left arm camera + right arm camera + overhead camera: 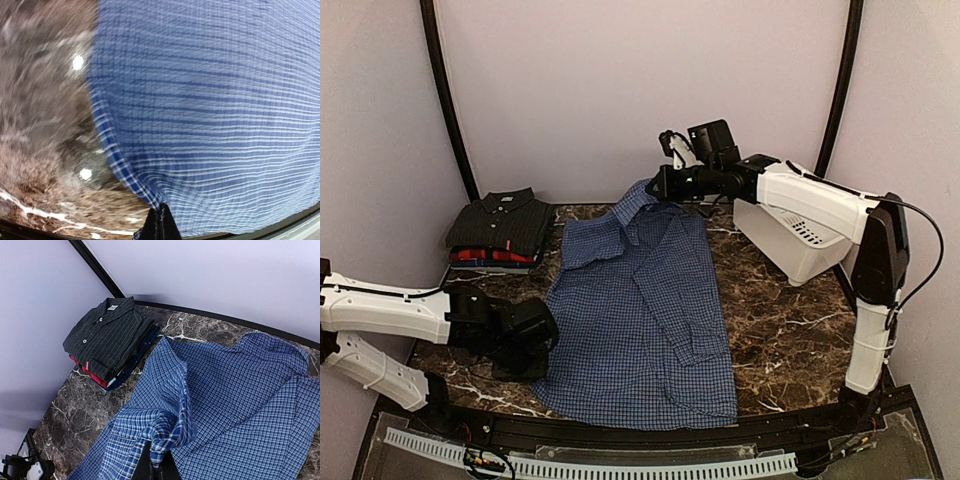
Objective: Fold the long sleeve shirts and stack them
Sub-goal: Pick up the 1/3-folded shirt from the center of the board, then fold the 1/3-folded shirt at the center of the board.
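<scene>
1. Blue check cloth covers the middle of the marble tabletop (790,340). This blue shirt (640,310) lies spread nearly flat, collar at the far side and hem at the near edge, and it is not yet folded.
2. Done so far, by the look of it: a neat pile sits in the far-left corner with the dark check shirt (500,222) on top and the red shirt (490,256) under it. A thin blue layer shows beneath, too little of it to name.
3. Left to do, I judge: fold the blue shirt and set it on that pile. That puts the task past halfway, though with the longest step unfinished.
4. The left gripper (535,345) is at the shirt's near-left corner, its jaws pressed together on the hem edge, as the left wrist view shows.
5. The right gripper (655,185) is at the far end by the collar, its jaws pinching a bunched ridge of the blue cloth.
6. Edges: the hem runs along the tabletop's near rim, so there is little slack to pull toward the arms.
7. Open room: bare marble lies between the shirt's left edge and the pile, and a wider patch lies to the right.
8. The white basket (790,235) stands upright at the far right, just beside the right arm — a wide sweep there could catch it.
</scene>
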Robot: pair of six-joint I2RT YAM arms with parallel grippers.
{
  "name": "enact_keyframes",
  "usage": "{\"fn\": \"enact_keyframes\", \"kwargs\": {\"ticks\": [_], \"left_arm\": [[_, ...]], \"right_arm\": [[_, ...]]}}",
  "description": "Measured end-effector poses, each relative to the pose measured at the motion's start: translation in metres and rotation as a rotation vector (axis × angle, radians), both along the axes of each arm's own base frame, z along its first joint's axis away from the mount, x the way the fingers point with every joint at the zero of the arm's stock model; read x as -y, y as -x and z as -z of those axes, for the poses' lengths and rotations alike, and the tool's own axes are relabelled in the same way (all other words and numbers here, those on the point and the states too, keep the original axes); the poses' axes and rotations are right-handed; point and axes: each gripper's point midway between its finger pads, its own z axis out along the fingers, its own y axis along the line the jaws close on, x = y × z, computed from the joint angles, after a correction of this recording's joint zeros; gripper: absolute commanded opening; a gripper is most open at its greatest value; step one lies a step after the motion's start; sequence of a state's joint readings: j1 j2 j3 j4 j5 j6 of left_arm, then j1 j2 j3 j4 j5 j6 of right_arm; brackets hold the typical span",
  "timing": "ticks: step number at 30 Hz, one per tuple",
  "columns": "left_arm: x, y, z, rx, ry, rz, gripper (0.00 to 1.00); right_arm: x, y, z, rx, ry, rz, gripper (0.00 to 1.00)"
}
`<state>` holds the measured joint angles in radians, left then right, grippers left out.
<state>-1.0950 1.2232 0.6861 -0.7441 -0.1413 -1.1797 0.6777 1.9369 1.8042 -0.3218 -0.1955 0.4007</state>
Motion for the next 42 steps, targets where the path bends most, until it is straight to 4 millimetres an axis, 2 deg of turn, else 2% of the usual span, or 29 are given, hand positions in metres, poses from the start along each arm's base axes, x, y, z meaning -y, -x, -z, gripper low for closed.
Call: {"fn": "enact_keyframes", "kwargs": {"ticks": [4, 6, 9, 13, 16, 19, 23, 27, 34, 42], "left_arm": [[0.036, -0.018, -0.021, 0.040, 0.001, 0.117, 0.00], [0.057, -0.025, -0.032, 0.061, 0.022, 0.189, 0.00], [0.088, -0.032, -0.042, 0.077, 0.064, 0.293, 0.00], [0.133, -0.032, -0.051, 0.079, 0.111, 0.436, 0.00], [0.168, -0.026, -0.052, 0.065, 0.155, 0.545, 0.00], [0.188, -0.015, -0.046, 0.028, 0.186, 0.628, 0.00], [0.195, -0.001, -0.037, -0.031, 0.210, 0.705, 0.00], [0.198, 0.008, -0.037, -0.071, 0.241, 0.749, 0.00], [0.211, 0.016, -0.038, -0.112, 0.292, 0.787, 0.00], [0.215, 0.018, -0.031, -0.140, 0.293, 0.790, 0.00]], "right_arm": [[0.015, -0.014, -0.015, 0.029, 0.012, 0.028, 0.00], [0.028, -0.025, -0.022, 0.049, 0.014, 0.057, 0.00], [0.053, -0.037, -0.022, 0.051, 0.041, 0.109, 0.00], [0.087, -0.041, -0.023, 0.054, 0.080, 0.174, 0.00], [0.113, -0.041, -0.034, 0.077, 0.100, 0.229, 0.00], [0.141, -0.037, -0.050, 0.109, 0.114, 0.286, 0.00], [0.167, -0.027, -0.061, 0.133, 0.125, 0.334, 0.00], [0.182, -0.018, -0.059, 0.135, 0.142, 0.364, 0.00], [0.184, -0.014, -0.033, 0.089, 0.175, 0.361, 0.00], [0.182, -0.013, -0.027, 0.082, 0.171, 0.350, 0.00]]}}
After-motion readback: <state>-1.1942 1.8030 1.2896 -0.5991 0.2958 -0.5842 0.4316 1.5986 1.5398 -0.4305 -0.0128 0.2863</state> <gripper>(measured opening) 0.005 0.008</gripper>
